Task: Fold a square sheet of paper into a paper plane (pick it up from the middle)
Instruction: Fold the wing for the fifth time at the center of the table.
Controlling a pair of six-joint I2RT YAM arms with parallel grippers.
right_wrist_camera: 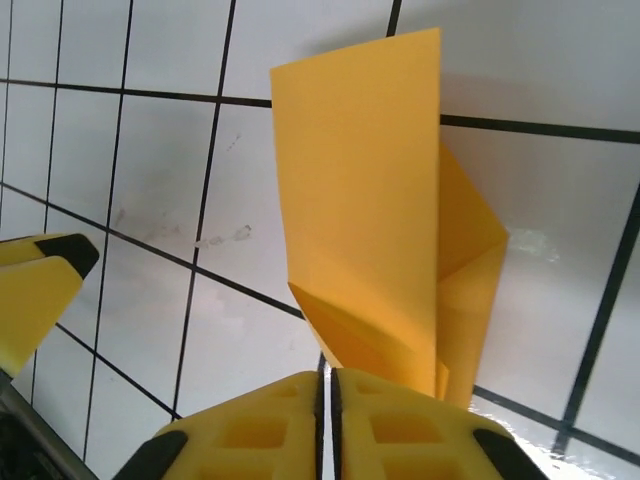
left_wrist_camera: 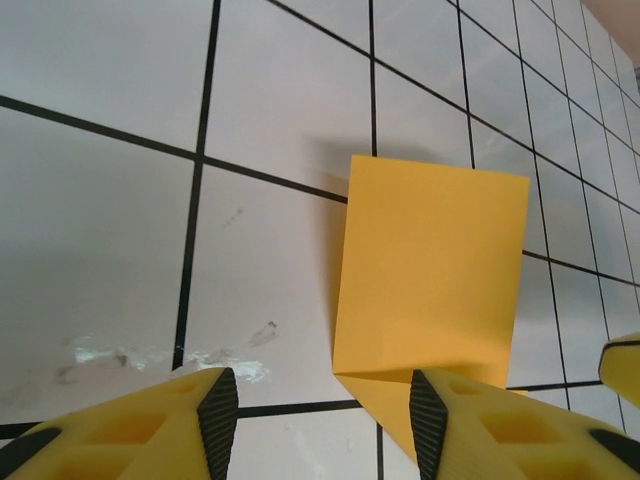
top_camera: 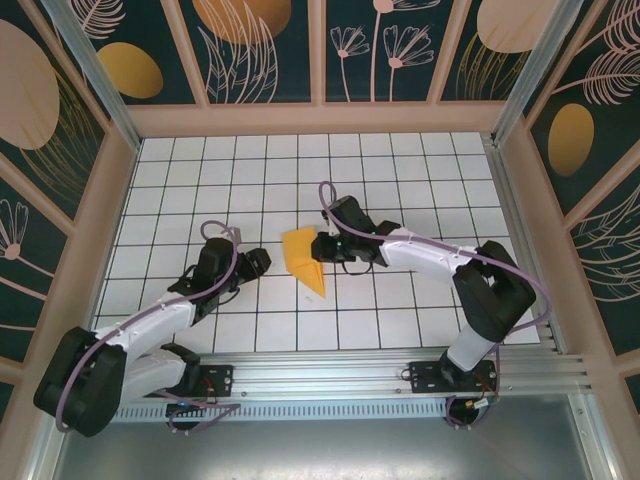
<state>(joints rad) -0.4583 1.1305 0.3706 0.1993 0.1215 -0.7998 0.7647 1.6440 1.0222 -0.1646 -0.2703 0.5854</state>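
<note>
The square sheet of paper [top_camera: 303, 258] lies creased on the tiled table: an orange-yellow folded shape, square at the far end and pointed at the near right. My right gripper [top_camera: 325, 247] is at its right edge. In the right wrist view its jaws [right_wrist_camera: 328, 385] are nearly shut, and the paper [right_wrist_camera: 365, 200] runs under the right finger with no paper visible in the seam. My left gripper [top_camera: 258, 263] is just left of the paper. It stands open [left_wrist_camera: 315, 420], its right finger over the lower corner of the paper [left_wrist_camera: 430, 270].
The table [top_camera: 400, 190] is white tile with black grid lines, walled on three sides by patterned panels [top_camera: 250, 45]. A metal rail [top_camera: 350, 375] carrying both arm bases runs along the near edge. White scuff marks [left_wrist_camera: 150, 355] show beside the left gripper.
</note>
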